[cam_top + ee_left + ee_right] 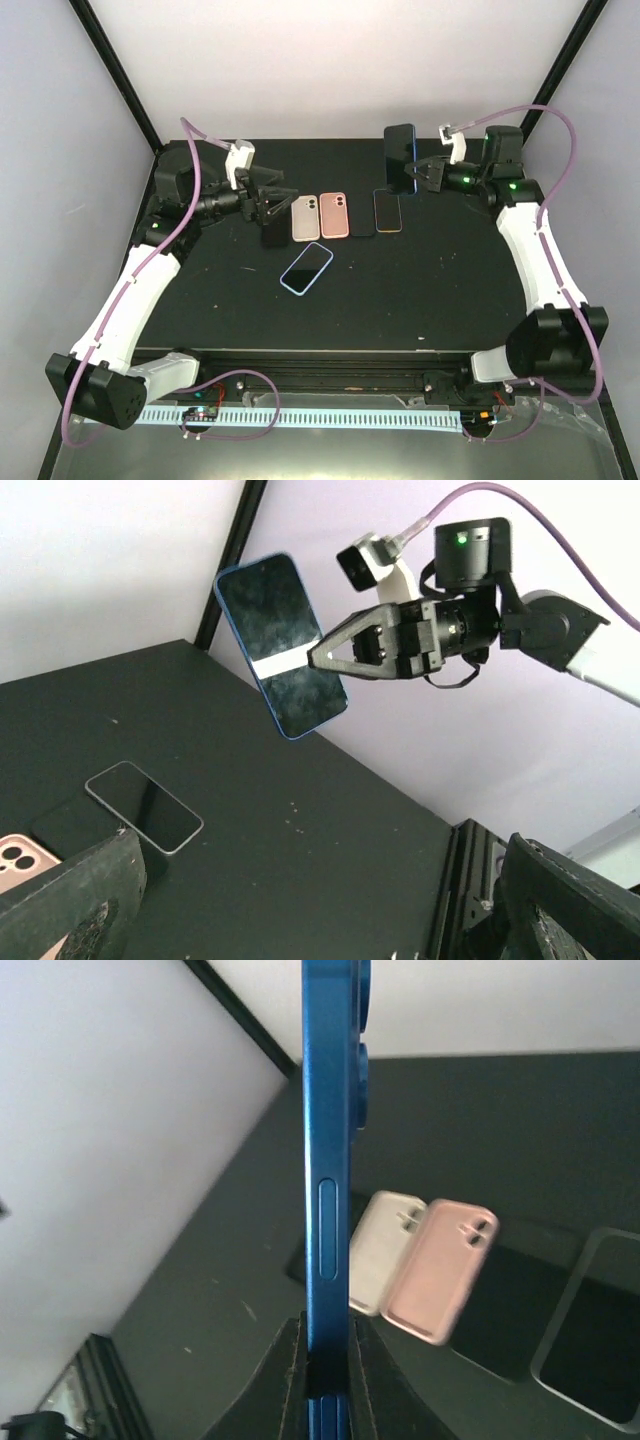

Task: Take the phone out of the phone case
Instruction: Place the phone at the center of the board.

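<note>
**Blue phone** [400, 158], 1: upright in the air over the bench's [420, 290] far edge, right of centre, no case on it.
**Right gripper** [412, 175]: clamped tight on its lower end.
**Left gripper** [278, 203]: spread wide, empty.
**Lying flat:** mid-bench phone [306, 268], 1; row-end phone [387, 210], 1; cream case [305, 218], 1; pink case [334, 215], 1; dark cases [510, 1305], 2.

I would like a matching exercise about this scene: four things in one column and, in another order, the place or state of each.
1. blue phone
2. pink case
3. left hand
4. light-rimmed phone

A. flat, screen up, alone on the table
B. open, empty
C. flat, in a row with others
D. upright in the right hand, in the air

Pairs: 1-D, 2-C, 3-B, 4-A
</note>
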Robot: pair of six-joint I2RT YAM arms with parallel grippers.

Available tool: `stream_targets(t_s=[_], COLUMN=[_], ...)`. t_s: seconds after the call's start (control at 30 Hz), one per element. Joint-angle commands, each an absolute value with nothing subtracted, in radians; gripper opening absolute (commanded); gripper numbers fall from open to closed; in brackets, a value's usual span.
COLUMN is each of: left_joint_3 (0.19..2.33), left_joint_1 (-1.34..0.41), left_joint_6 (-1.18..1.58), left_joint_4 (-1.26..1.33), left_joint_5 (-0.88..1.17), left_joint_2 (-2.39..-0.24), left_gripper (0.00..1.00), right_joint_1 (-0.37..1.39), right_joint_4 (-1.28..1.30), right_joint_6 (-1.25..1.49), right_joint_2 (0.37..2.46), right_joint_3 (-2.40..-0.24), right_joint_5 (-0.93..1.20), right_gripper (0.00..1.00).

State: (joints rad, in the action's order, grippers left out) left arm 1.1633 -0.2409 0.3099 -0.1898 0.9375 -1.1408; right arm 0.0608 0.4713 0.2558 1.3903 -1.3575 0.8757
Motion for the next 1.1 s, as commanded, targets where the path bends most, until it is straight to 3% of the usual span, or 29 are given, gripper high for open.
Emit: stream_targets(t_s=[0.0, 0.67, 1.07], left_joint_3=[1.180, 1.132, 1.121], left_joint_1=[-0.232, -0.206, -0.196], left_joint_6=[0.232, 0.343, 0.397], left_joint_4=[-0.243, -0.167, -0.126], left_joint_5=[0.889, 0.881, 0.884], left_joint_2=[-1.119, -1.117, -1.137], left_gripper=[0.99, 0.99, 0.99], right_joint_1=[0.005, -0.150, -0.153], right_joint_4=[0.663, 0.876, 0.881], right_joint_6=[0.067, -0.086, -0.076], right_joint_2=[1.484, 1.995, 2.159], right_joint_3=[-1.420, -1.614, -1.710], right_joint_5=[0.813, 0.810, 0.826], right_gripper=[0.01, 0.02, 0.02])
